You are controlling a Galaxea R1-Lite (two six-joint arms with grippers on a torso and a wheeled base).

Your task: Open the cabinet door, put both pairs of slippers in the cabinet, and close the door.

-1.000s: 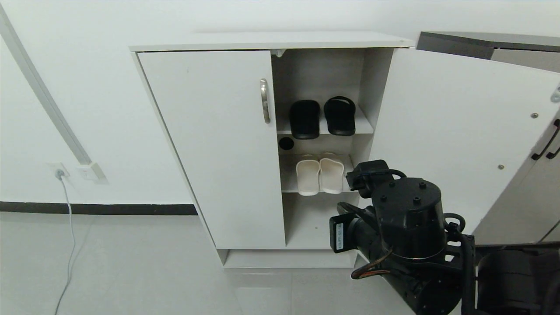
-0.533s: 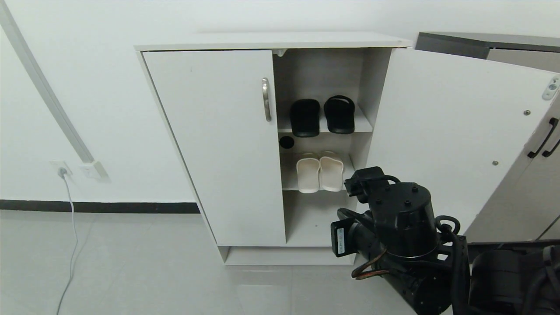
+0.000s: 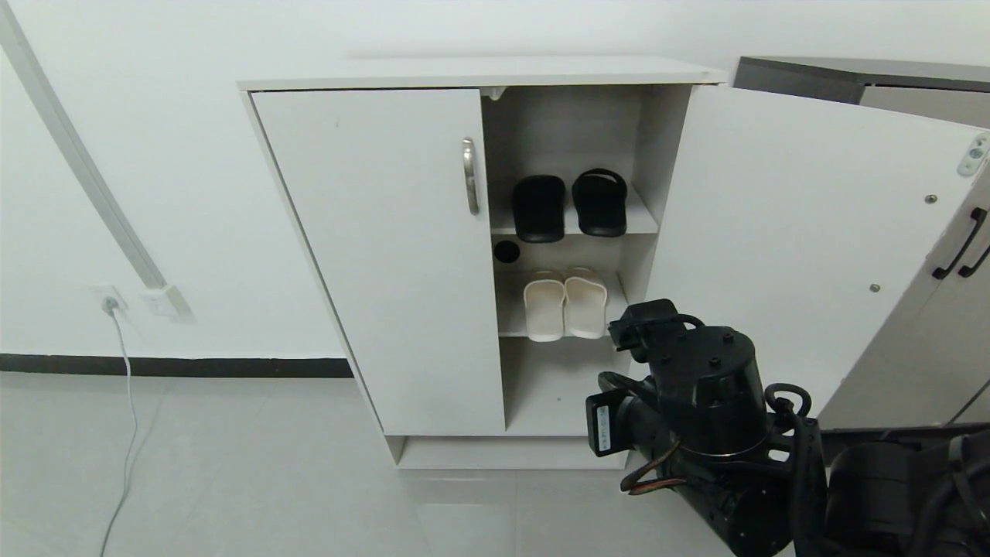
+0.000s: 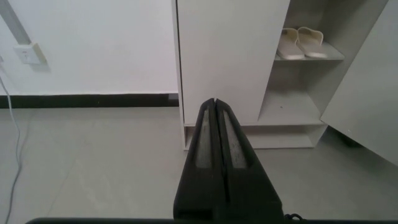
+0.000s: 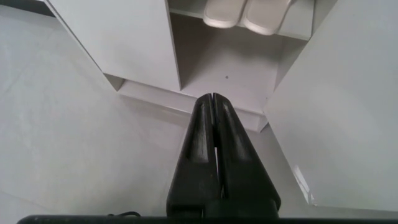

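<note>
Closing is the step left, I judge: both pairs sit inside the cabinet, black slippers on the upper shelf at frame centre, white slippers on the shelf just below (set back enough, it seems, for a door to clear). The right door stands swung wide across the right of the frame; the left door is shut. The right arm sits at lower right, before the open door's inner face, probably staged to push it. The wrist views supply what the head view's arm housing hides: left gripper and right gripper both have fingers pressed together, holding nothing.
</note>
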